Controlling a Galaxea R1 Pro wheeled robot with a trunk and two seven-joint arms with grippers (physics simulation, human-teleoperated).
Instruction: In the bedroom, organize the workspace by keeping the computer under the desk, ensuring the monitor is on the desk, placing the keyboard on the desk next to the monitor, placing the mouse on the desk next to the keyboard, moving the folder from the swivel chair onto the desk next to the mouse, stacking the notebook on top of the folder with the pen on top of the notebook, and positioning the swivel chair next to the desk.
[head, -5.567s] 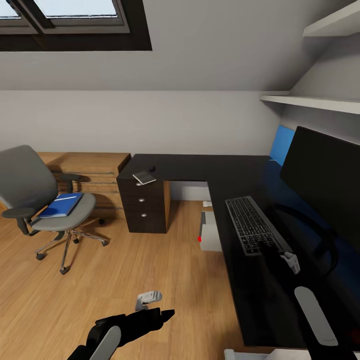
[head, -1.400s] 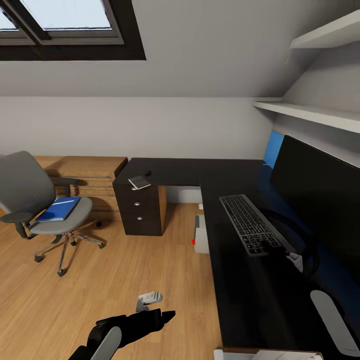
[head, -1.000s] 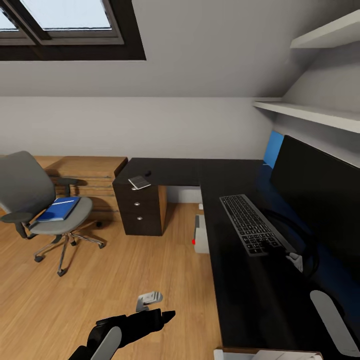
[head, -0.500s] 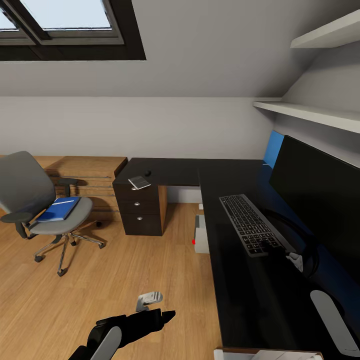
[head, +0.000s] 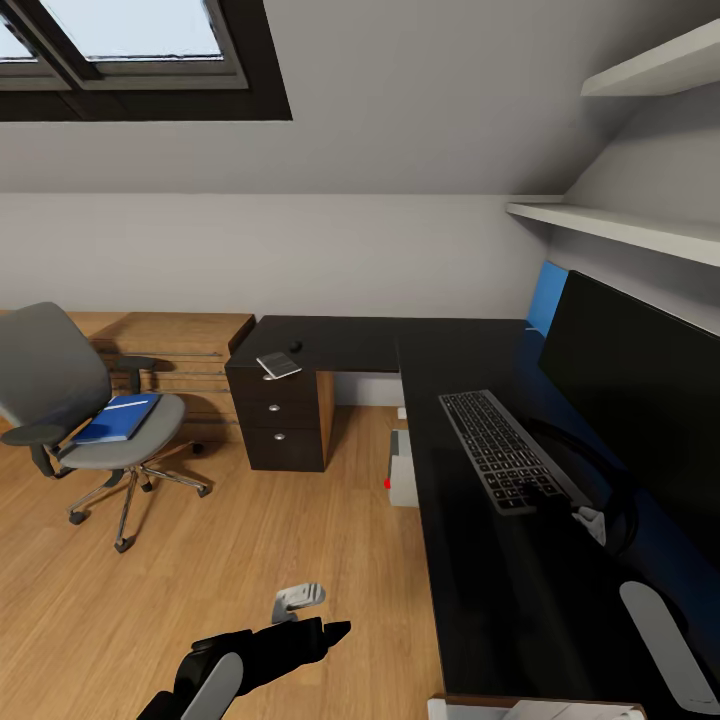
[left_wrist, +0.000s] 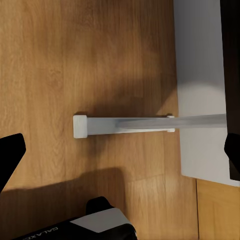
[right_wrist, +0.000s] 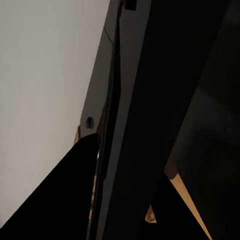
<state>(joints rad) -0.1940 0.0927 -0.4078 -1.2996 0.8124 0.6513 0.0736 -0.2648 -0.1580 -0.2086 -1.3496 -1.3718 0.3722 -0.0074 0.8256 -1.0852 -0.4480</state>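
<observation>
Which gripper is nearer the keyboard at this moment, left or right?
Right. The right gripper is at the keyboard's near end, over the desk. The left gripper hangs over the wood floor, off the desk's edge.

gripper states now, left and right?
Left gripper: open, empty, above the floor.
Right gripper: cannot tell; it sits at the near end of the keyboard.

Left pincer (head: 300, 598) low, fingers spread apart; right pincer (head: 590, 520) forward, state unclear.
</observation>
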